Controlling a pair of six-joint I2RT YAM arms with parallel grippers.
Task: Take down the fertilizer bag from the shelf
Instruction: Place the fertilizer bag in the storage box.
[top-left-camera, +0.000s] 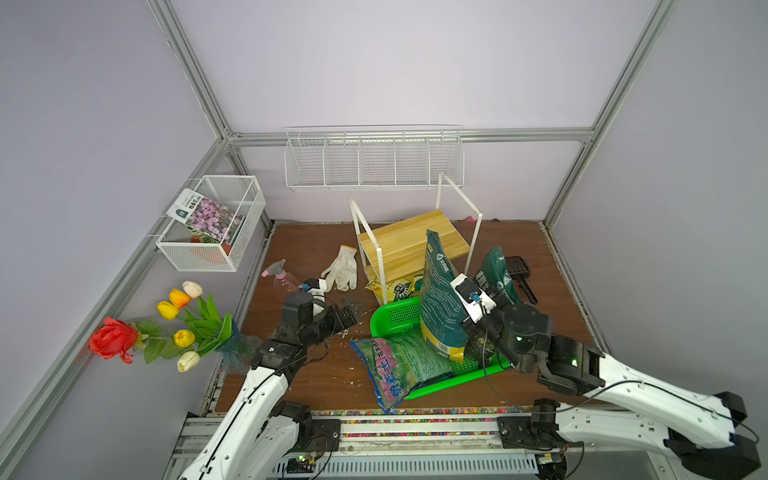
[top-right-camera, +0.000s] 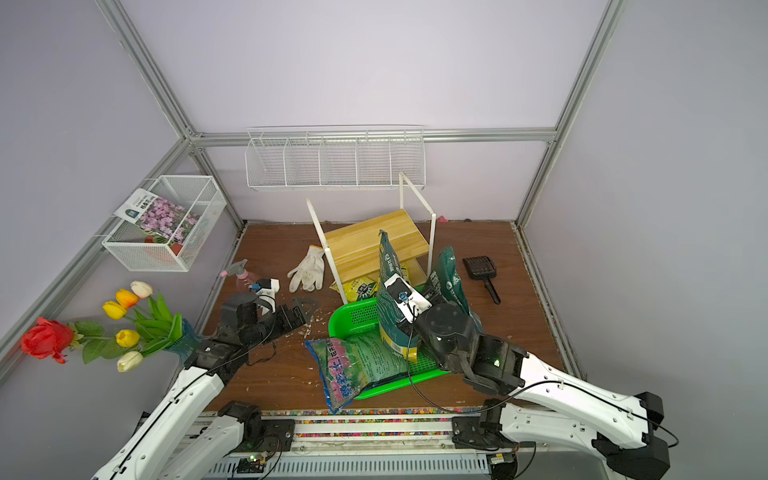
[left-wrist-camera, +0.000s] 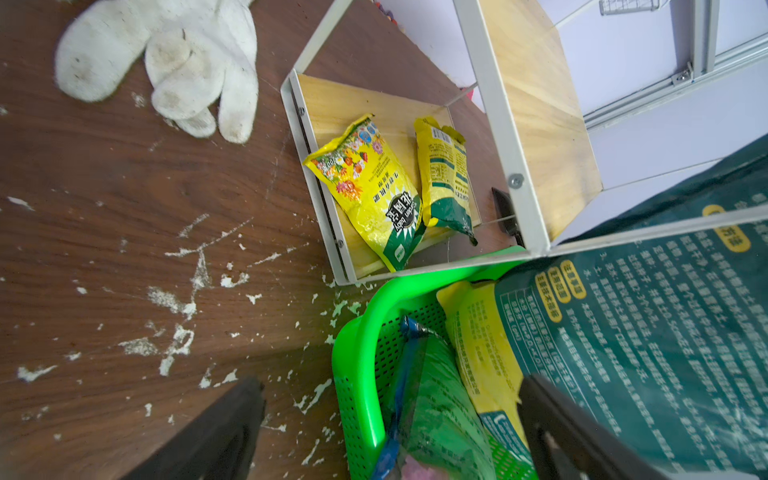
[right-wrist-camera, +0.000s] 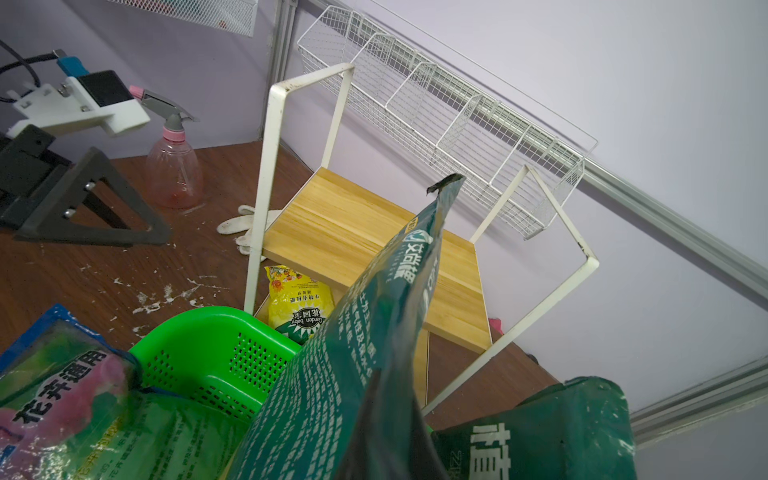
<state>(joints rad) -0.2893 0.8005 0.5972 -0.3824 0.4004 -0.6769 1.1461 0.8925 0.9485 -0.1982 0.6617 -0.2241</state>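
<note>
**Off the shelf (top-left-camera: 399, 245): the fertilizer bag (top-left-camera: 436, 299) stands in the green basket (top-left-camera: 390, 318)**

The right fingers (top-left-camera: 471, 330) are clamped on the tall, dark green fertilizer bag. It stands upright with its base in the green basket, just in front of the shelf. Two yellow packets (left-wrist-camera: 374, 191) lie on the shelf's lower board. The left fingers (top-left-camera: 349, 312) are spread wide above the surface (top-left-camera: 328, 374), holding nothing.
</note>
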